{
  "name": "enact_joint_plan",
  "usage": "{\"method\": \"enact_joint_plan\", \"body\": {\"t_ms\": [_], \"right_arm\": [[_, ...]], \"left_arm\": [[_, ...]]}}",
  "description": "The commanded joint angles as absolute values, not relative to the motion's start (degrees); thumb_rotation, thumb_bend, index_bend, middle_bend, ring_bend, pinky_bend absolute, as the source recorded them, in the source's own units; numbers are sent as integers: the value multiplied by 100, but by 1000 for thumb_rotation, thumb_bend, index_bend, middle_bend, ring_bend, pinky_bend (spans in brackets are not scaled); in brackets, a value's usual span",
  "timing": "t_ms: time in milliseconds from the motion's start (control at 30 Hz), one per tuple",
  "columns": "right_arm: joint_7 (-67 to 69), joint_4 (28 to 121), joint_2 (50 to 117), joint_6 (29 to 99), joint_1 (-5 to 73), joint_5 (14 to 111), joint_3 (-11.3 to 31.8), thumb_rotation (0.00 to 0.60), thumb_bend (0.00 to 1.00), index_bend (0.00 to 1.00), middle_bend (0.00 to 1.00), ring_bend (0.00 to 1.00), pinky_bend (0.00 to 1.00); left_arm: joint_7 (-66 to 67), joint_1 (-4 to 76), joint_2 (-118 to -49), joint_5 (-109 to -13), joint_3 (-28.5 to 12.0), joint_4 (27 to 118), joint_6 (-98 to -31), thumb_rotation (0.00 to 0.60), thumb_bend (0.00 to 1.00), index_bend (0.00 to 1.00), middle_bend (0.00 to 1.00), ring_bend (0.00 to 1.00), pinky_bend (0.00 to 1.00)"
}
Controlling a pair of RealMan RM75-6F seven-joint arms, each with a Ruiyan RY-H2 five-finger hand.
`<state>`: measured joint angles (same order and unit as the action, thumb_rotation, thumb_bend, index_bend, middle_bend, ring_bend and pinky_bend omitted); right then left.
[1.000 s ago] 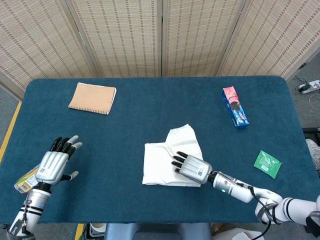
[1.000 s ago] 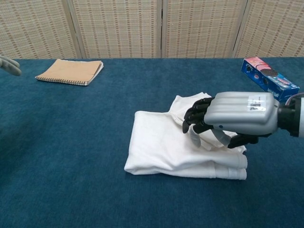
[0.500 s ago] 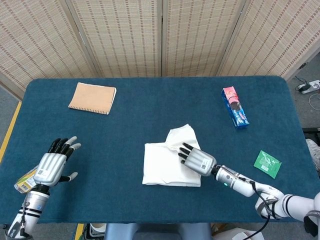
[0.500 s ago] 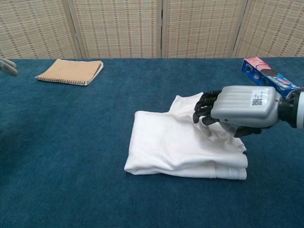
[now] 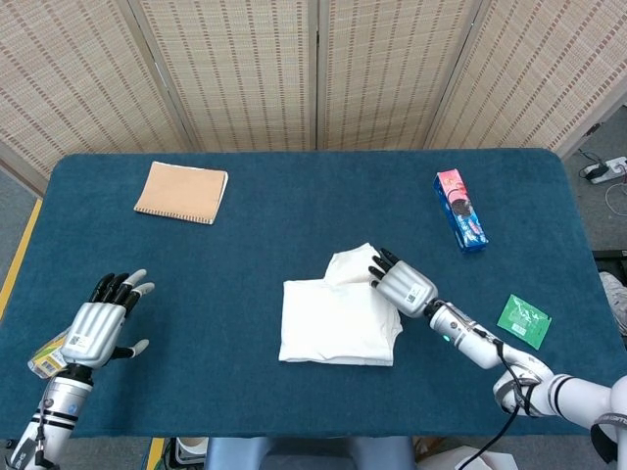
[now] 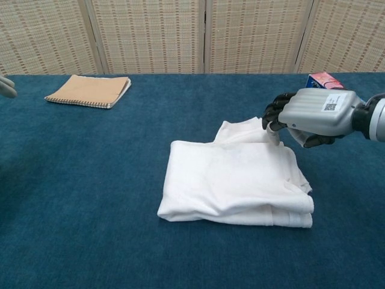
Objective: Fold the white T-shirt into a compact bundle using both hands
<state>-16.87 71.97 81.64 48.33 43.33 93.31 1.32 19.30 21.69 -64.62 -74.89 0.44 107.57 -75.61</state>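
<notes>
The white T-shirt lies folded in a flat bundle near the middle of the blue table, a little toward the front edge; one loose part of the cloth sticks out at its far right corner. The right hand is at this corner, its dark fingers curled down at the edge of the cloth; I cannot tell if they pinch the fabric or only touch it. The left hand is well apart, over the front left of the table, released, with fingers spread and nothing in it. A tan notebook lies at the far left; a blue snack box and a green packet lie at the right.
</notes>
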Motion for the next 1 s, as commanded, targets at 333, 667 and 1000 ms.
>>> {"method": "enact_joint_plan", "body": {"t_ms": [333, 667, 1000], "right_arm": [[-453, 8339, 7661, 5891, 4101, 9943, -129, 600, 995, 397, 222, 92, 81], [-225, 8273, 7798, 5977, 3963, 10375, -655, 600, 990, 397, 236, 93, 81], [23, 7998, 7841, 6099, 3787, 10611, -1066, 600, 990, 397, 243, 104, 81]], "left_arm": [[1835, 2112, -6404, -7422, -108, 10690, -7464, 600, 135, 218, 104, 60, 0], [1859, 2053, -6388, -7507, -136, 10743, -7427, 600, 135, 218, 104, 60, 0], [1884, 1973, -6372, -7541, -145, 10769, -7427, 600, 135, 218, 104, 60, 0]]}}
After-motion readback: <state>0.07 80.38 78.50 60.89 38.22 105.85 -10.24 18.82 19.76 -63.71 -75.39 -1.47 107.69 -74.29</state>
